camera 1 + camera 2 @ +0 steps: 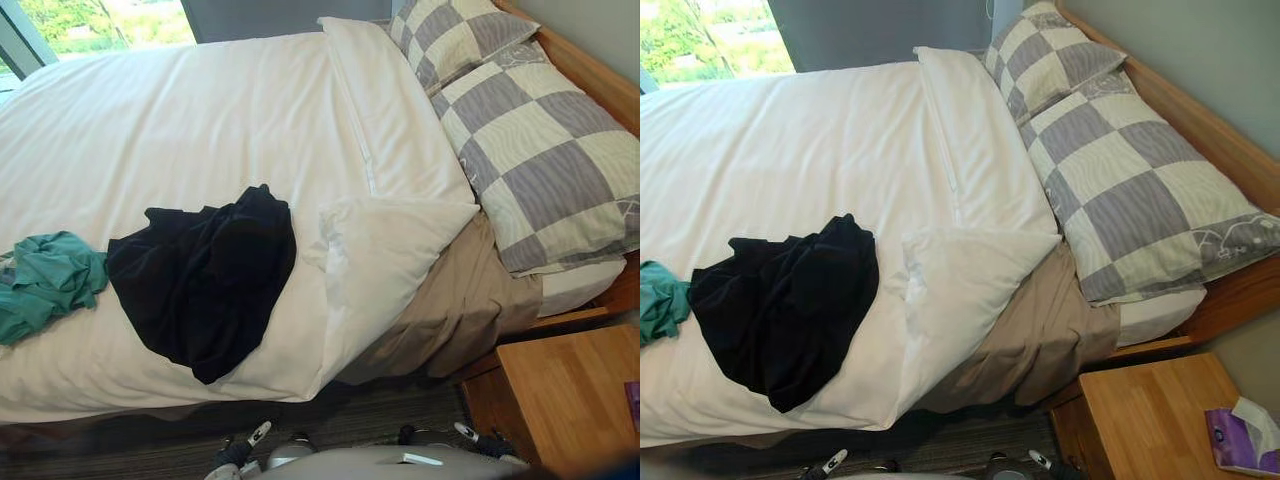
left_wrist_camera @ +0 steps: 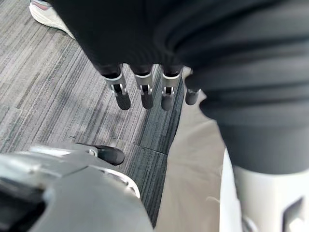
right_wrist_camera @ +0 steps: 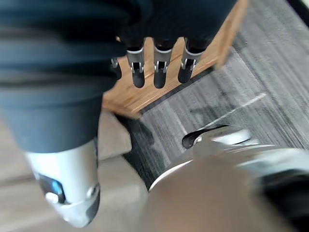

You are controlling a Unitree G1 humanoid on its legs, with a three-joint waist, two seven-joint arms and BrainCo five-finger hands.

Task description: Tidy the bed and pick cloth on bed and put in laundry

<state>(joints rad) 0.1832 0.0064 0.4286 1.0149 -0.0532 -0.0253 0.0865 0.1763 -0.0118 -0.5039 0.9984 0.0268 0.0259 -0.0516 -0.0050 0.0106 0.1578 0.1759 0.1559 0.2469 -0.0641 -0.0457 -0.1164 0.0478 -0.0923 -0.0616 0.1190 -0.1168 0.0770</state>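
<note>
Black cloth [image 1: 205, 275]: crumpled on the white duvet [image 1: 180, 110], toward the near edge of the bed [image 1: 590, 75], left of centre. Teal cloth [image 1: 45, 280]: bunched against its left side, partly cut off at the left border. Neither yet picked up.

Left robot hand [image 2: 142, 92]: fingers straight and hanging over the grey carpet [image 2: 48, 106], nothing held. Right robot hand [image 3: 159, 72]: likewise slack and empty, over the carpet beside the wooden bedside cabinet [image 1: 570, 400].

Step in hand, as judged: opening of the task, stationed at the near side of the bed, no collection begun. Duvet corner [image 1: 385, 250] turned back on the right, exposing the tan sheet [image 1: 450, 310]. Two checked pillows [image 1: 540, 160] at the far right, overlapping.

Next move, as judged: reach forward and left with the left robot hand to the black cloth, close round a thick fold near its middle, lift clear without dragging the duvet. Teal cloth to follow; turned corner to be pulled flat afterwards.

Hidden or doubtful: full extent of the teal cloth; anything beneath the black cloth; whereabouts of the laundry container, cannot tell. Purple tissue packet [image 1: 1240, 435] on the cabinet, cut by the border. Pale shoe [image 2: 46, 17] on the carpet, wearer out of frame.
</note>
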